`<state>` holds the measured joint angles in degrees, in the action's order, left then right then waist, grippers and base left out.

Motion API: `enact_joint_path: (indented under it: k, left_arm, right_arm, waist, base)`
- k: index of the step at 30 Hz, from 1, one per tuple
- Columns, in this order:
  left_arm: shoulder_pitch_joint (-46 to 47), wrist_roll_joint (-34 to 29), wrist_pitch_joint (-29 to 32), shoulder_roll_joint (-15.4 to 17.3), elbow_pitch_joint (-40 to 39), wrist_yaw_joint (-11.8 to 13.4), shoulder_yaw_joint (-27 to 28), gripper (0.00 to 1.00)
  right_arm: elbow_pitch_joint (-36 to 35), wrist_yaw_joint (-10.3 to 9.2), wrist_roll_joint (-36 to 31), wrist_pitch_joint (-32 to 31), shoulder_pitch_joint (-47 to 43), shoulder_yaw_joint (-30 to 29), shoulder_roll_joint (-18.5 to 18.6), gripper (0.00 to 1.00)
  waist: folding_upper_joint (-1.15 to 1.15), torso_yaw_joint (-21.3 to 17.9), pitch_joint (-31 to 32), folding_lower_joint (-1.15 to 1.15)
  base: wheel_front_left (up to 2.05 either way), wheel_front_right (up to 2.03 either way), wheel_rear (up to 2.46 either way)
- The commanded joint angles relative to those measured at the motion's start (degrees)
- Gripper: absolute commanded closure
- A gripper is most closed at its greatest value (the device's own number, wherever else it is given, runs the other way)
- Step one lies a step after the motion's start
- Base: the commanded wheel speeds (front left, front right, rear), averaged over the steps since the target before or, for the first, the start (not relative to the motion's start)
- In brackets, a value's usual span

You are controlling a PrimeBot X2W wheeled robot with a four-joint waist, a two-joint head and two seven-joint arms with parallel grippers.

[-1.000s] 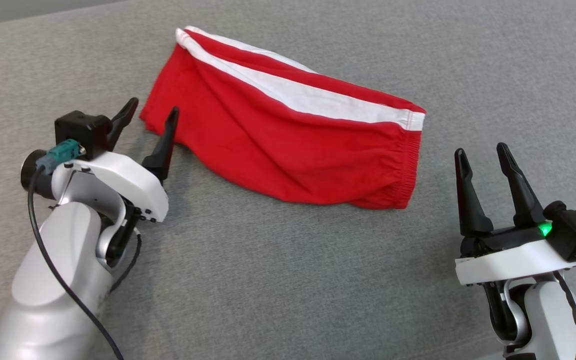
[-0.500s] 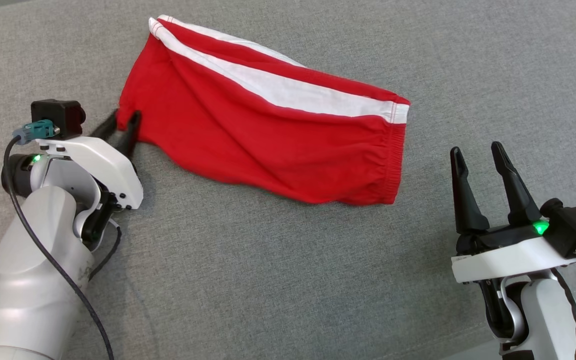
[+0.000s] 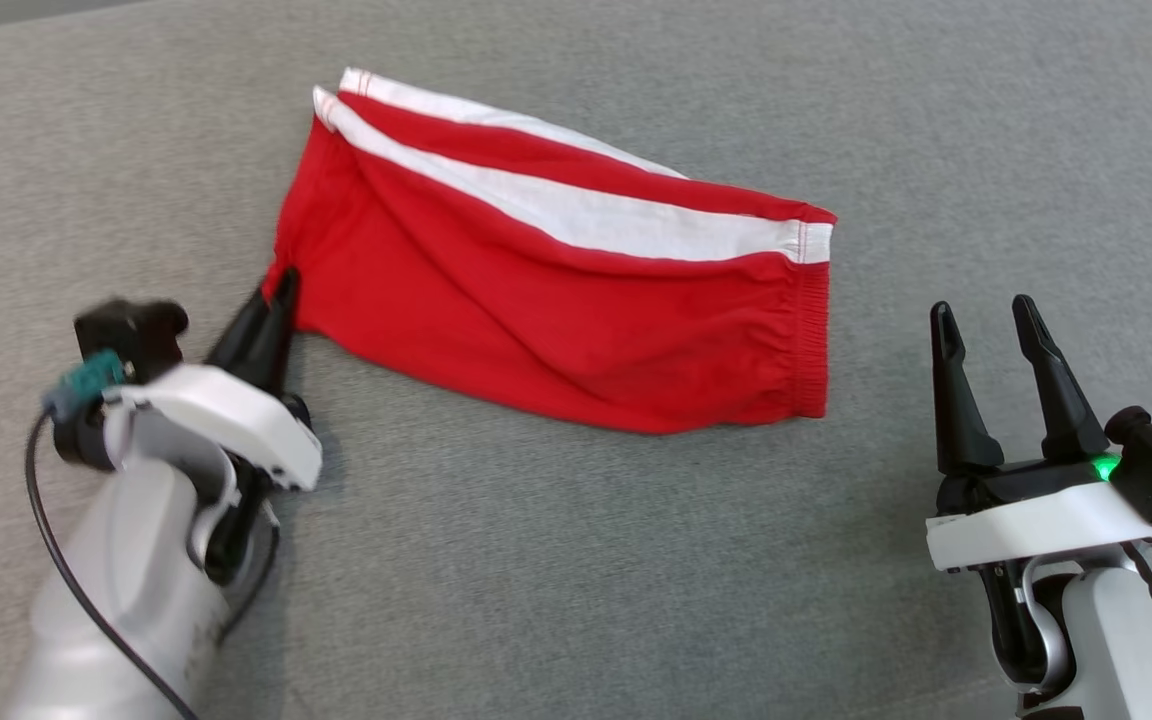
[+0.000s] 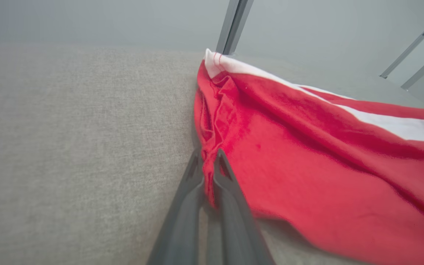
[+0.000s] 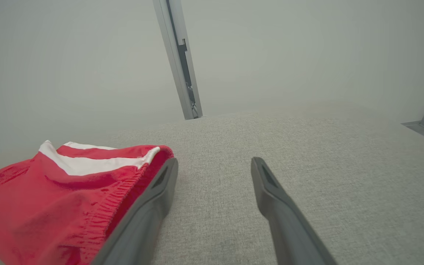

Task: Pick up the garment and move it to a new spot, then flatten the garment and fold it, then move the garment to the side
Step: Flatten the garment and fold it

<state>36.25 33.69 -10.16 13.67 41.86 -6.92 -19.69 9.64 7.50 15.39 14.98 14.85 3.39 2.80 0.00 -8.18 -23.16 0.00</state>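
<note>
PINCHED AT THE CORNER: The robot's left gripper (image 3: 279,290) has its two dark fingers pressed together on a bunched fold at one corner of the red garment (image 3: 556,290). The left wrist view shows the cloth caught right at the fingertips rather than deep between the jaws. From that pinch the garment spreads ahead and to the right of the left gripper, lying flat on the grey fabric surface (image 3: 536,560). Two white stripes run along its far edge. Its gathered elastic end lies near the right gripper (image 3: 984,315), ahead of it and towards its left finger, with a strip of bare surface between them. The right gripper is spread wide and holds nothing. The step in hand looks like a short pull on the corner to straighten the garment. With so little cloth in the pinch, a slow and steady pull seems wise, since a quick one could slip the fold free. Hanging from a single corner, the cloth would likely swing and crumple. Having the right gripper close on the elastic end nearest it would help hold the garment stretched out, which should make the flattening easier.
</note>
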Motion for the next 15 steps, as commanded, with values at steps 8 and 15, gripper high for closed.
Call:
enact_joint_path:
  k: [8, 15]
  left_arm:
    - [-15.33, 1.51, -1.98, -0.86, -14.92, 5.95, 1.13, 1.00]
    - [-24.18, 2.07, 0.31, -0.62, -26.35, 10.43, 1.07, 1.00]
  right_arm:
    - [0.46, -0.02, -0.71, -1.41, -1.65, -1.20, 0.95, 0.00]
    - [-0.11, -0.02, -0.66, -2.82, -2.93, -2.06, 1.40, 0.00]
  waist:
    - [0.00, 5.82, 4.09, 0.00]
    - [0.00, 7.86, 5.61, 0.00]
  base:
    - [0.00, 0.00, 0.00]
    - [0.00, 0.00, 0.00]
